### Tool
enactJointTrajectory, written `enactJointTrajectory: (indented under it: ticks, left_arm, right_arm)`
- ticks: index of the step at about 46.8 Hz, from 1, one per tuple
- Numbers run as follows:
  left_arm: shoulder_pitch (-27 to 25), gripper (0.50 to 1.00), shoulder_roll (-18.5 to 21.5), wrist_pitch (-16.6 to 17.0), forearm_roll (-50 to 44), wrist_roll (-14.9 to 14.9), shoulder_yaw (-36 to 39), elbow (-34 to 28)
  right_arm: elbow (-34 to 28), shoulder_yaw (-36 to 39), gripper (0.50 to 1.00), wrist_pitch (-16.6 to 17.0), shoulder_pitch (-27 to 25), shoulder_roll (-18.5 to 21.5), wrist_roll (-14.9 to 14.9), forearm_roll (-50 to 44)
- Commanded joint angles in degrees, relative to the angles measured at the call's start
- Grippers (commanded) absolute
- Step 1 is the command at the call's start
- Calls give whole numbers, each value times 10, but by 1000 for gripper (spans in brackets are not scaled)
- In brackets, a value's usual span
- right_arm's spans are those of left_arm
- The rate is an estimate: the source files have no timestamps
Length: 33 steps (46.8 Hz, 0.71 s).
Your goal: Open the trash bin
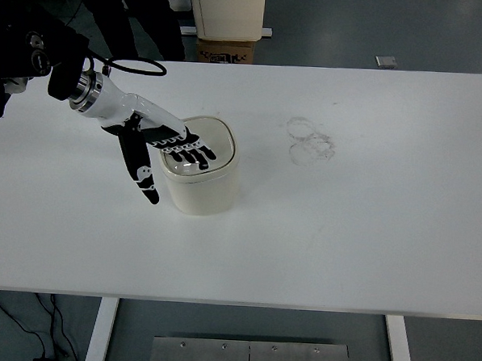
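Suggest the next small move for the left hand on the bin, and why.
Probably press down on the lid. The left hand lies flat with fingers spread over the trash bin lid, thumb hanging down the bin's left side. The lid looks shut, and the fingers cover its middle, so a short downward push seems the likeliest way to release it.

Cream, rounded-square trash bin (202, 181) upright on the table's left-centre, lid down.
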Motion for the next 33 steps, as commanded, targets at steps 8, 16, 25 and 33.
enactJointTrajectory:
  ticks: [8, 16, 25, 33]
  left_arm:
    - [-7, 1000, 7, 0, -6, 0, -4, 5]
    - [-10, 1000, 18, 0, -16, -1, -33, 23]
    - [-18, 1000, 30, 0, -62, -1, -53, 51]
    - [-11, 1000, 29, 0, -70, 0, -53, 51]
  right_arm:
    - [0, 0, 991, 0, 0, 0, 0, 0]
    - [0, 0, 991, 0, 0, 0, 0, 0]
    - [0, 0, 991, 0, -1, 0, 0, 0]
    - [0, 0, 991, 0, 0, 0, 0, 0]
